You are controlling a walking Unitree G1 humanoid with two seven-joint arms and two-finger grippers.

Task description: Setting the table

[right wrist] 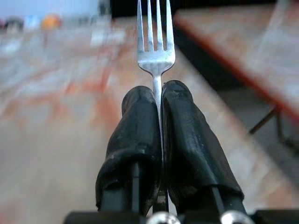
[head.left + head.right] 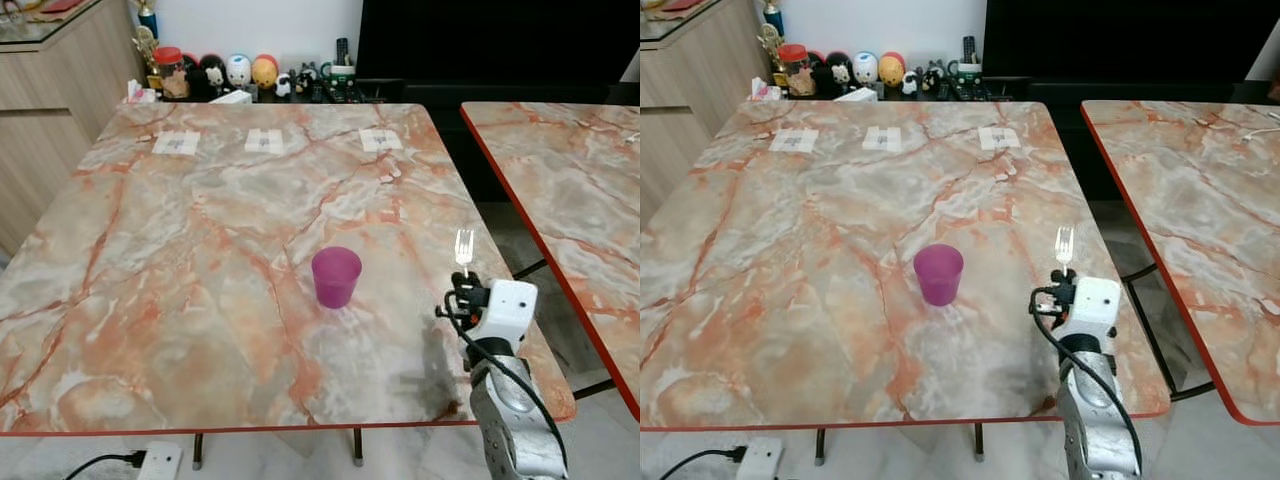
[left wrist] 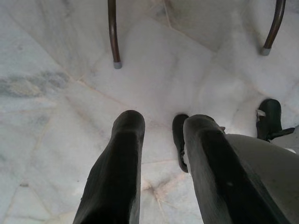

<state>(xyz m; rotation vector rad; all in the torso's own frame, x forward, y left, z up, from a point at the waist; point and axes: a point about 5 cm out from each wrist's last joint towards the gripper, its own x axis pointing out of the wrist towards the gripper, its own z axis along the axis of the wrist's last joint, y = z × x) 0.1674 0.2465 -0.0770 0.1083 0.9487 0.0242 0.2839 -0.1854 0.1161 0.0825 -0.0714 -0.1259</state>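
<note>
Now the right gripper (image 1: 158,100) pinches the fork (image 1: 155,32) about level; best lower it flat beside the purple cup (image 2: 335,276).

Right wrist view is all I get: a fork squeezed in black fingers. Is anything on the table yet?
Observer: Yes, a purple cup stands upright on the marble table.
Operator: Where is my fork from the cup?
Observer: The fork, tines forward in the right gripper, is to the cup's right, near the table's right edge.
Operator: What's my other arm doing?
Observer: The left gripper hangs over the white floor, fingers apart, holding nothing.
</note>
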